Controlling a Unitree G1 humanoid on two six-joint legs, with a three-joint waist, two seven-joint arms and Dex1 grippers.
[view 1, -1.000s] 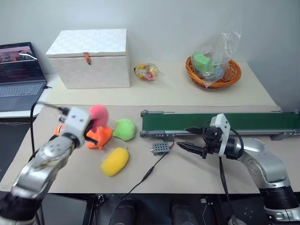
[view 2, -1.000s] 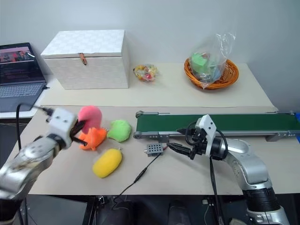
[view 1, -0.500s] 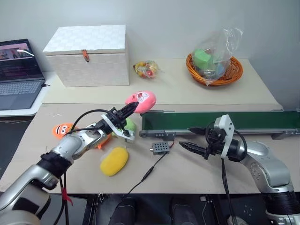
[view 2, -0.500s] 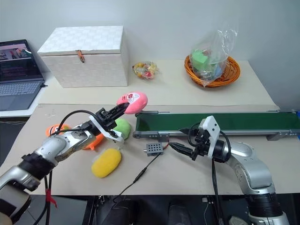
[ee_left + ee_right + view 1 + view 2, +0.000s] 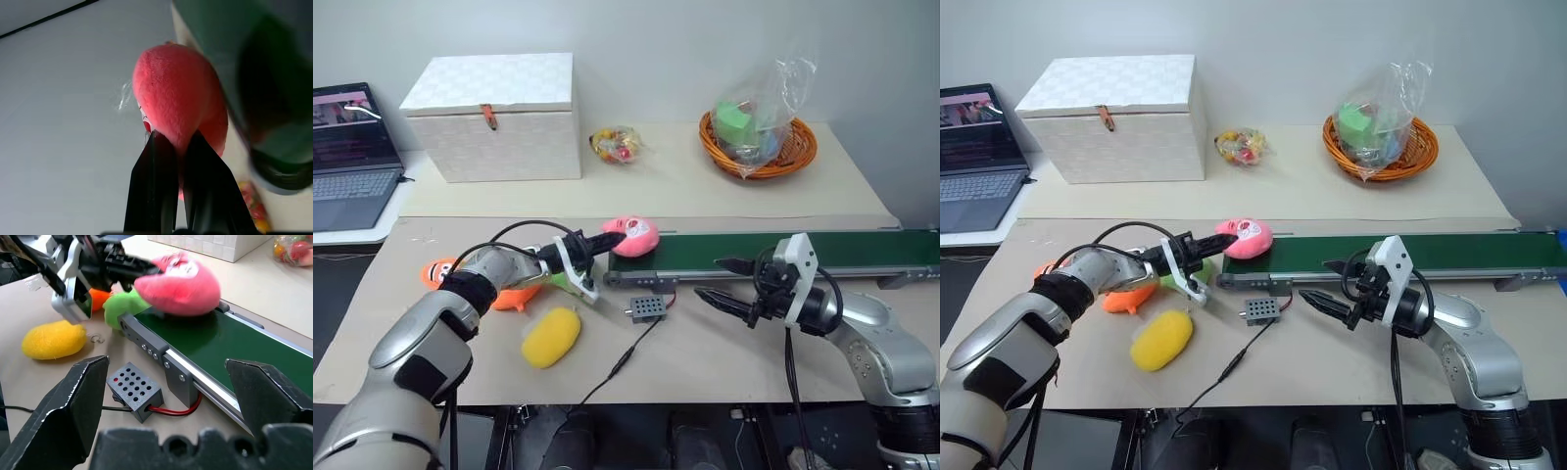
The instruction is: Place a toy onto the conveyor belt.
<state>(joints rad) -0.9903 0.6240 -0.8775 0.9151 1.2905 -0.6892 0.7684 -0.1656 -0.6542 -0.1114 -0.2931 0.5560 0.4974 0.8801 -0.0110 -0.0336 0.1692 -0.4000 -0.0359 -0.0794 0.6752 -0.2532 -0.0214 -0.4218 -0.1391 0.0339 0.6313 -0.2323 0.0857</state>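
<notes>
Toy (image 5: 633, 236) is now sitting on the left end of the conveyor belt (image 5: 822, 252) after getting swung over from the plush pile, left end effector (image 5: 610, 238) still pinching it shut, so basically just needing letting go, right end effector (image 5: 724, 282) hanging open nearby.

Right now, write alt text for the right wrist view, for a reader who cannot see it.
A pink plush toy lies on the end of a dark green conveyor belt, pinched by the left gripper. The right gripper's fingers stand open in front, above a small grey box; yellow, green and orange plush toys lie beside the belt.
</notes>
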